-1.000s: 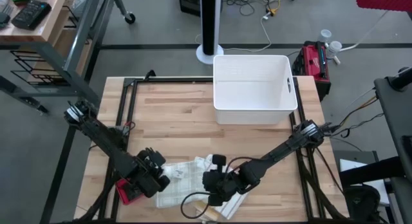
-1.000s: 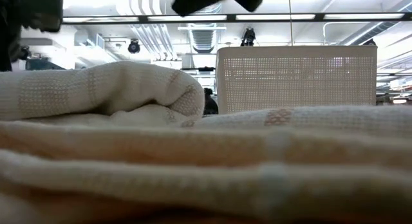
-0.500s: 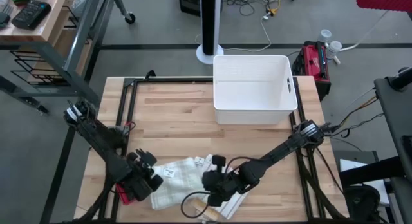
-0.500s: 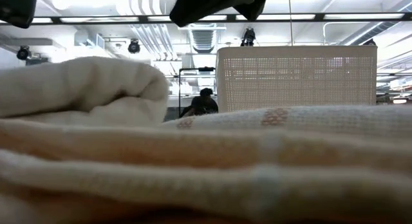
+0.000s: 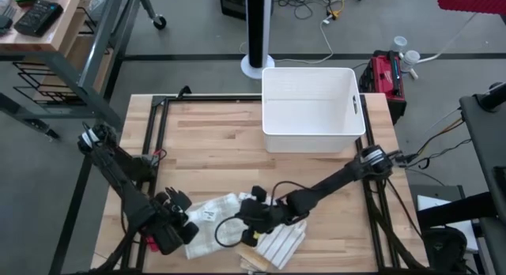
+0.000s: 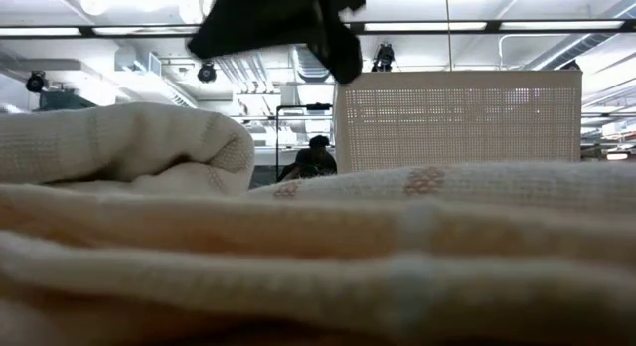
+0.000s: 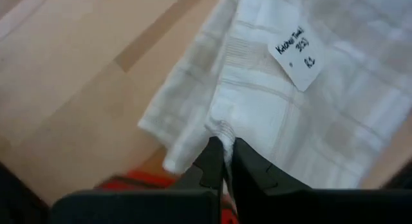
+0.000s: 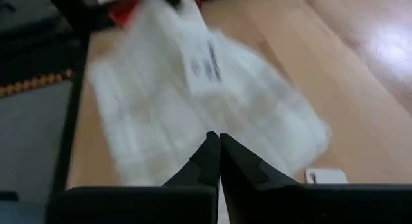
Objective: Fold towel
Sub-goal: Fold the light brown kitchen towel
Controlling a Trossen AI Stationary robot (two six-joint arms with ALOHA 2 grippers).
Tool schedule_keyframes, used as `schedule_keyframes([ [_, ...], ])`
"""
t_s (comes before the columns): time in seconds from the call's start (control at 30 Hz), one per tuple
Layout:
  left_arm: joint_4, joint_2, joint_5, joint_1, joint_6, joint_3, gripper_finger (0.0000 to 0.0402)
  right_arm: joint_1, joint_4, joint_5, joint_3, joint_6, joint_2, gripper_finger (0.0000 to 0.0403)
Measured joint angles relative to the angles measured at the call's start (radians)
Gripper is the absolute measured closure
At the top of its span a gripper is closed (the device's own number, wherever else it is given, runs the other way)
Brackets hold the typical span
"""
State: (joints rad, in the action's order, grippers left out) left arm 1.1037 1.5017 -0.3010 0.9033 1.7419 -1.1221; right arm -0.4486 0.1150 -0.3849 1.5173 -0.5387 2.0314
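So, towel (image 5: 237, 224) first: white, grid-woven, lying folded and mostly flat on the wooden table (image 5: 213, 148) near its front edge, between my two grippers, with a small handwritten label (image 7: 296, 51) facing up. My left gripper (image 5: 175, 225) sits at the towel's left edge, jaws pinched tight on a small tuck of fabric, clear in the left wrist view, so that side is pinned and can be pulled taut or carried over. My right gripper (image 5: 251, 214) is over the towel's right side, jaws fully together; the right wrist view shows cloth below the tips, but I can't tell whether any of it is caught, so I count it as closed on nothing sure. Judging by this, the fold is well underway: cloth layered, edges unaligned. Beyond the right gripper, well apart toward the table's far edge, stands a white bin (image 5: 312, 109). Just beside my left gripper, beyond the towel's corner, something red (image 5: 150, 235) peeks out.
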Motion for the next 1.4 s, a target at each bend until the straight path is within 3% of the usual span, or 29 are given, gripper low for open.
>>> schedule_keyframes([
  [0.17,0.093,0.007,0.101,0.036,0.088,-0.044,0.0395,0.007,-0.024,0.051,-0.001,-0.004,0.058,0.0401],
  [0.33,0.108,0.034,0.153,0.064,0.162,-0.01,0.0395,0.011,-0.032,0.078,0.031,-0.005,0.1,0.0401],
  [0.83,0.07,0.114,0.136,0.064,0.148,0.061,0.0393,0.017,-0.004,0.082,0.062,-0.014,0.115,0.0401],
  [1.13,-0.006,0.117,0.105,0.062,0.146,0.062,0.0365,0.017,0.034,0.106,0.058,-0.013,0.115,0.0401],
  [1.4,-0.008,0.117,0.139,0.055,0.164,0.078,0.0354,0.017,-0.056,0.105,0.058,-0.007,0.114,0.0401],
])
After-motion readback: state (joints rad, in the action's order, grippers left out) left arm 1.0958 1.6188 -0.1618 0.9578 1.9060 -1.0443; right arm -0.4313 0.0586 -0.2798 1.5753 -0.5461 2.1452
